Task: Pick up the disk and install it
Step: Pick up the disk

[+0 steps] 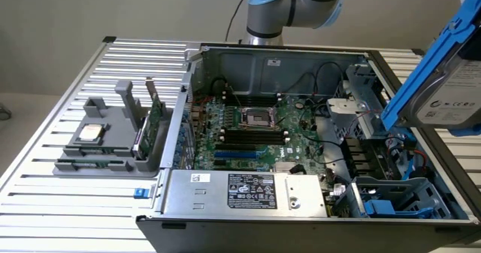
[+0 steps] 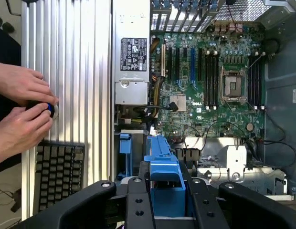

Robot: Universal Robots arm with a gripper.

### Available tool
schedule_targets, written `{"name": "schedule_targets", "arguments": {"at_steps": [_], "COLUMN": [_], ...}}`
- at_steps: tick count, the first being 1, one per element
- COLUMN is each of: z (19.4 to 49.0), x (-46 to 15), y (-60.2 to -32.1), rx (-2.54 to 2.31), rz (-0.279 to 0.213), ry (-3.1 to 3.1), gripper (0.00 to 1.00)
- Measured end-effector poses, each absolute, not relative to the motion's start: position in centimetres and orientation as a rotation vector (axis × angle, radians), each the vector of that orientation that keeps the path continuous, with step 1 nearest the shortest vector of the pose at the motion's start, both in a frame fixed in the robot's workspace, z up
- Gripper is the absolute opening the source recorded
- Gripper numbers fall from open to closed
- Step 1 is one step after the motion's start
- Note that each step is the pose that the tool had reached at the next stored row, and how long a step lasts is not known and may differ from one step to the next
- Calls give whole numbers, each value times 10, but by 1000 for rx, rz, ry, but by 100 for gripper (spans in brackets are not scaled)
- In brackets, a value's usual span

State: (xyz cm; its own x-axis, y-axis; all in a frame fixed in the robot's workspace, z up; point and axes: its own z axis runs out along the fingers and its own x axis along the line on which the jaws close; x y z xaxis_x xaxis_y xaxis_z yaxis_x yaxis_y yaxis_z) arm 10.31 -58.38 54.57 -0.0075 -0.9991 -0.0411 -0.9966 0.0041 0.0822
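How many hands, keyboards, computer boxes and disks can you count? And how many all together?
person's hands: 2
black plastic keyboard: 1
open grey metal computer case: 1
flat silver metal disk in a blue plastic carrier: 1
Total: 5

The arm is made of round joints in silver-grey metal, and one joint carries a light blue cap. A thin black cable runs just beside it. The gripper is matte black all over. Its outer links are wide and curved, with smooth edges. The inner fingers are straight flat bars. Small silver screws sit on the links and on the bars, and the bars also have small round holes.
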Motion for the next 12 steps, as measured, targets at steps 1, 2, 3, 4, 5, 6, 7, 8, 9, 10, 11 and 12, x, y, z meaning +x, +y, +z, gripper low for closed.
{"name": "schedule_targets", "arguments": {"at_steps": [1,2,3,4,5,6,7,8,9,10,11,12], "z": [546,545,545,543,542,540,539,537,535,533,531,529], "x": [104,105,105,106,107,107,108,108,108,109,109,109], "y": [-588,-591,-594,-597,-598,-599,-600,-600,-600,-601,-601,-601], "rx": [2192,2192,2192,2192,2191,2191,2191,2190,2190,2190,2190,2189], "rz": [-135,-134,-134,-134,-133,-133,-132,-131,-131,-130,-130,-129], "ry": [-2205,-2205,-2205,-2204,-2204,-2204,-2204,-2204,-2204,-2203,-2203,-2203], "gripper": [33,33,33,33,33,33,33,33,33,33,33,33]}}
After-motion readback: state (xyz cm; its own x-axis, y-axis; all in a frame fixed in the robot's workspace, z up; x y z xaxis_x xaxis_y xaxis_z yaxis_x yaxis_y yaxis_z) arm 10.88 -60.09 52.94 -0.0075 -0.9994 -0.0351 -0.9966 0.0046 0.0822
